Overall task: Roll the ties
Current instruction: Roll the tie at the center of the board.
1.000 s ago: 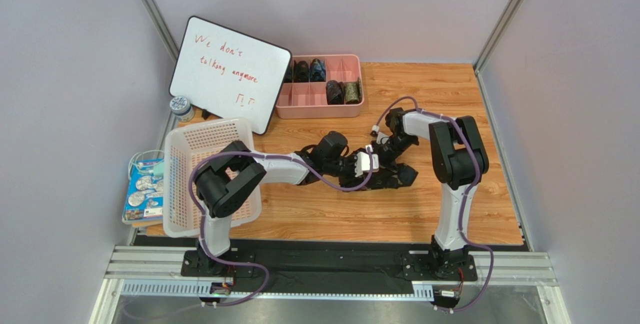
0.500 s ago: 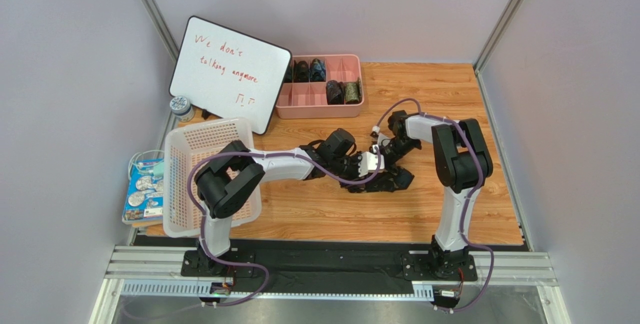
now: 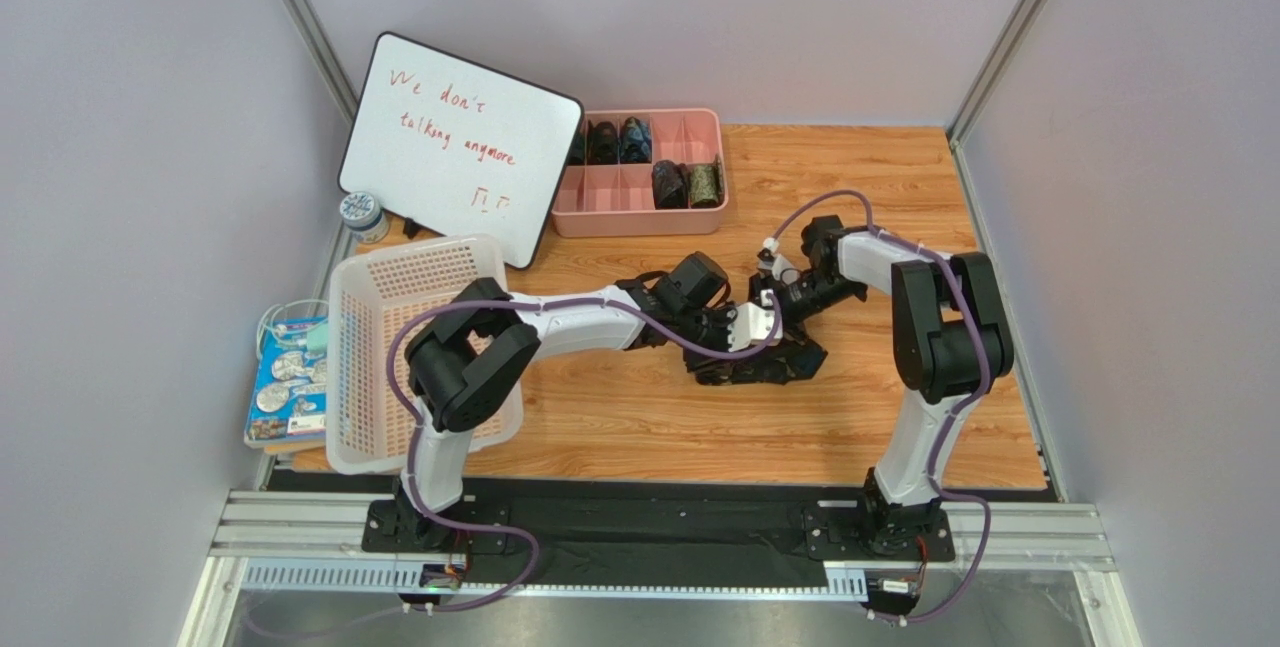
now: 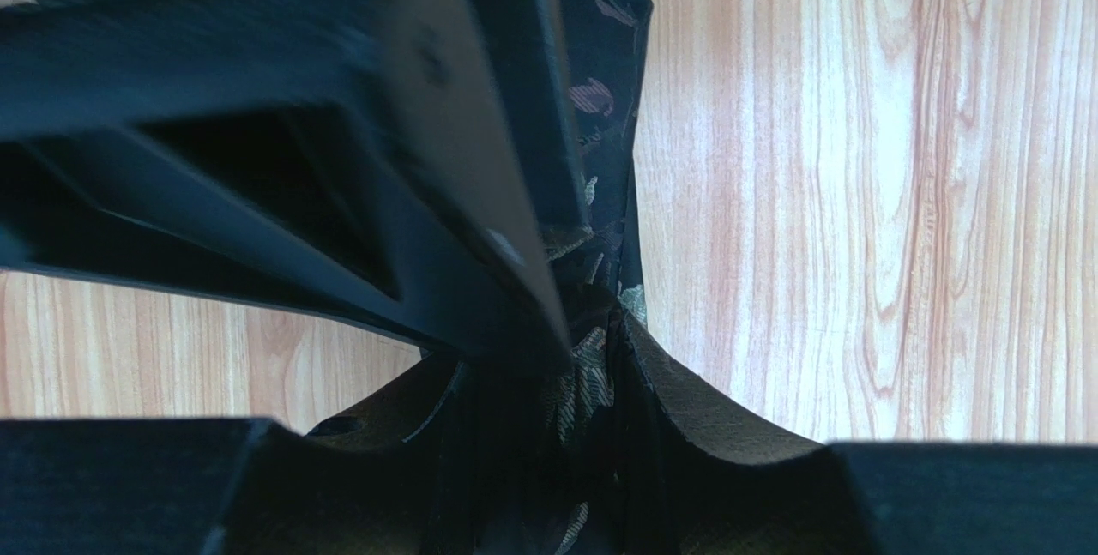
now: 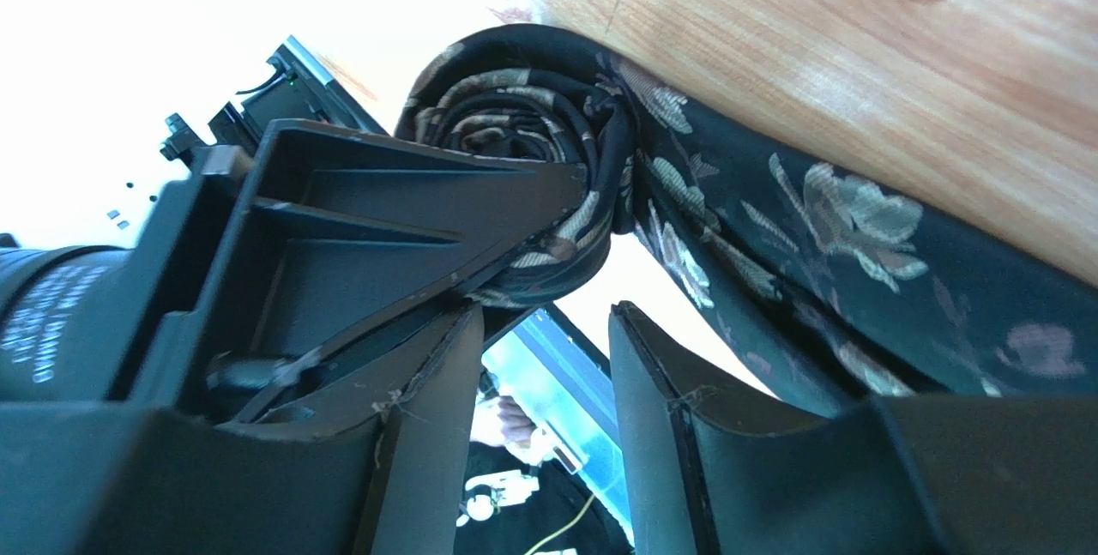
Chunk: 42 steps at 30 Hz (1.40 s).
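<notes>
A dark patterned tie (image 3: 769, 364) lies bunched on the wooden table's middle. In the right wrist view its end is wound into a small roll (image 5: 516, 131), and the flat tail (image 5: 838, 227) runs off to the right. My left gripper (image 3: 745, 329) is shut on the tie, with patterned fabric (image 4: 587, 381) pinched between its pads. My right gripper (image 3: 786, 299) hovers just right of the roll, open, with only empty space between its fingers (image 5: 432, 426). Several rolled ties (image 3: 685, 182) sit in the pink tray (image 3: 639, 229).
A whiteboard (image 3: 458, 145) leans at the back left. A white plastic basket (image 3: 413, 340) stands beside the left arm, with blue packets (image 3: 293, 377) and a tape roll (image 3: 361, 209) beyond it. Grey walls close in both sides.
My right gripper has opened, let go of the tie and risen a little. My left gripper has closed on the roll.
</notes>
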### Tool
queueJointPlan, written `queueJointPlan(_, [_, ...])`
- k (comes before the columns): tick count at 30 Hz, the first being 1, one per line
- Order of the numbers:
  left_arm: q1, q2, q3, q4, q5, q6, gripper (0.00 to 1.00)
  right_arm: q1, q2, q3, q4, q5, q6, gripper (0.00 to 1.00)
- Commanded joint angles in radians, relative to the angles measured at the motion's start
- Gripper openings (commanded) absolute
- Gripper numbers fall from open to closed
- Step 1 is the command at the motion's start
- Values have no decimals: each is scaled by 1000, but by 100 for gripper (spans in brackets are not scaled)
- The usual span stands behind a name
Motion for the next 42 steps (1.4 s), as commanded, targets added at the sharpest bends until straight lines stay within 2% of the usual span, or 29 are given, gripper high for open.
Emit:
queueJointPlan(1, [4, 92, -4, -176, -26, -11, 27, 16, 0, -26, 150, -50, 51, 48])
queueJointPlan(3, [4, 95, 7, -180, 7, -11, 29, 19, 17, -24, 172, -32, 54, 48])
queueJointPlan(6, [4, 99, 19, -191, 43, -5, 35, 22, 35, -27, 224, 10, 65, 42])
queueJointPlan(8, [4, 102, 30, -192, 47, -3, 40, 29, 51, -24, 224, 48, 59, 30])
queueJointPlan(9, [6, 105, 34, -203, 51, 0, 45, 32, 65, -24, 222, 57, 54, 19])
queueJointPlan(13, [12, 105, 47, -203, 60, -3, 55, 32, 98, -29, 213, 118, 49, 0])
queueJointPlan(18, [21, 98, 45, -177, 60, -9, 58, 32, 108, -30, 212, 186, 57, 0])
queueJointPlan(20, [24, 102, 47, -179, 54, -6, 48, 30, 108, -23, 207, 182, 57, 0])
queueJointPlan(21, [26, 108, 48, -182, 51, -5, 37, 30, 109, -1, 183, 174, 37, 0])
queueJointPlan(24, [27, 118, 43, -189, 40, 11, 24, 27, 86, 33, 140, 136, 10, 0])
queueJointPlan(25, [26, 118, 39, -188, 36, 18, 23, 21, 74, 33, 138, 132, 3, 0])
queueJointPlan(29, [26, 116, 40, -199, 8, 20, 21, 18, 11, 17, 131, 200, -7, 1])
queueJointPlan(35, [26, 109, 34, -232, -3, -18, 20, 19, 55, -67, 41, 324, -79, 0])
queueJointPlan(37, [26, 101, 10, -225, -7, -34, 20, 10, 48, -82, 43, 323, -80, 0])
queueJointPlan(40, [26, 104, -16, -214, -10, -54, 22, -17, 28, -61, 51, 248, -63, 6])
queueJointPlan(42, [27, 102, -32, -199, -13, -58, 24, -25, 16, -17, 40, 211, -63, 13])
